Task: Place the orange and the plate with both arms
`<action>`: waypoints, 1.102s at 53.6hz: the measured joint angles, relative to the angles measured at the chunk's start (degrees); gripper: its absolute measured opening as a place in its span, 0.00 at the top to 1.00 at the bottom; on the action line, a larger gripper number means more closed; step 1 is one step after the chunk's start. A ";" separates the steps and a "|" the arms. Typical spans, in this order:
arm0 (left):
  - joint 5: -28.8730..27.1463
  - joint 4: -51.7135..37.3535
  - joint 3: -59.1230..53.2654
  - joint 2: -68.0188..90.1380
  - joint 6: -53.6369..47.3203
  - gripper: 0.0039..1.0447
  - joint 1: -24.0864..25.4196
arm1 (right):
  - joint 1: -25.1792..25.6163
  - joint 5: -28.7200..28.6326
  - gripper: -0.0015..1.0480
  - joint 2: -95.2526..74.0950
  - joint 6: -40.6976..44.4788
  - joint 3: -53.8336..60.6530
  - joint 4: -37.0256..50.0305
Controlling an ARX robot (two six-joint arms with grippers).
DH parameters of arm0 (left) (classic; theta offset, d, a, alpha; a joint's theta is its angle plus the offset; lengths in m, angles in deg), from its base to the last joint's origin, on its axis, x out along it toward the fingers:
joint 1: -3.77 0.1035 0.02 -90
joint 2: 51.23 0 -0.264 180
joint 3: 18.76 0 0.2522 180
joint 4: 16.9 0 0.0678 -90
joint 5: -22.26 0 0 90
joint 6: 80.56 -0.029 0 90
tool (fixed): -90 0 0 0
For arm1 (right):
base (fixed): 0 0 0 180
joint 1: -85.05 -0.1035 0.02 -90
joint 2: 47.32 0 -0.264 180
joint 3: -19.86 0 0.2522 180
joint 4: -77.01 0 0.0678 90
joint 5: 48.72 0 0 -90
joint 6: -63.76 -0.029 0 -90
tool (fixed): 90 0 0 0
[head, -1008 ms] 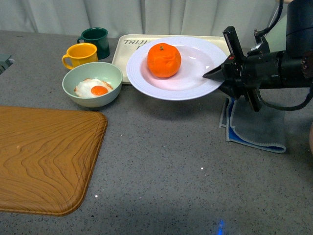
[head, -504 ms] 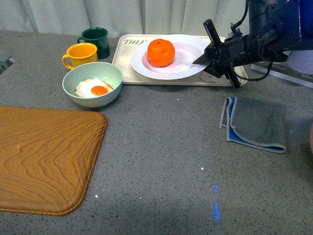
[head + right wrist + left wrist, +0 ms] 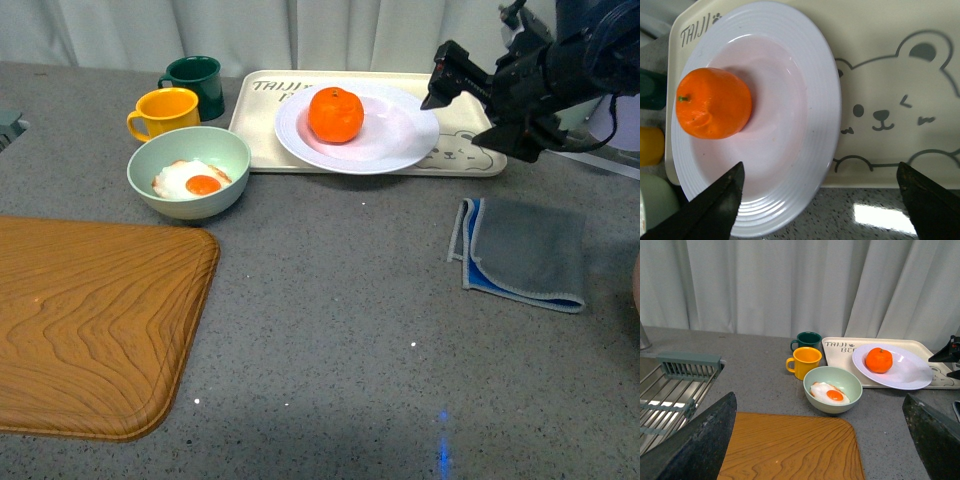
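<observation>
The orange (image 3: 335,114) lies in the white plate (image 3: 400,140), which rests on the beige bear tray (image 3: 460,155) at the back. My right gripper (image 3: 478,122) is open and hangs just over the plate's right rim, holding nothing. In the right wrist view the orange (image 3: 712,103) sits on the left side of the plate (image 3: 805,100), and the gripper (image 3: 819,169) spans the plate's near rim and the tray (image 3: 890,65). My left gripper (image 3: 819,397) is open and empty, well back from the orange (image 3: 879,360) and the plate (image 3: 912,375); it is out of the front view.
A pale green bowl (image 3: 230,150) with a fried egg stands left of the tray. A yellow mug (image 3: 165,110) and a dark green mug (image 3: 197,78) stand behind it. A wooden board (image 3: 90,320) lies front left, a grey-blue cloth (image 3: 525,250) right. A sink rack (image 3: 675,385) shows left.
My right gripper carried the plate with the orange back onto the bear tray, let go of its rim, opened and drew off to the right.
</observation>
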State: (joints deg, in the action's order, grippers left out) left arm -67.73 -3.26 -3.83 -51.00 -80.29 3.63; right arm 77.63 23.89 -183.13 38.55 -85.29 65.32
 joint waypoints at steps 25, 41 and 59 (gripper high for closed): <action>-0.02 0.02 0.00 -0.02 0.00 0.06 0.00 | 1.77 23.28 0.76 26.88 24.59 52.92 69.61; -0.02 0.04 0.00 -0.02 0.00 0.06 0.00 | 3.43 21.29 0.99 39.76 25.20 69.24 70.75; -0.02 0.04 0.00 -0.02 0.00 0.06 0.00 | 7.19 17.75 0.99 56.92 25.18 78.93 63.30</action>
State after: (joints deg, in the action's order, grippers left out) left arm -67.75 -3.22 -3.83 -51.02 -80.29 3.63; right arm 84.82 41.64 -126.21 63.73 -6.37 128.61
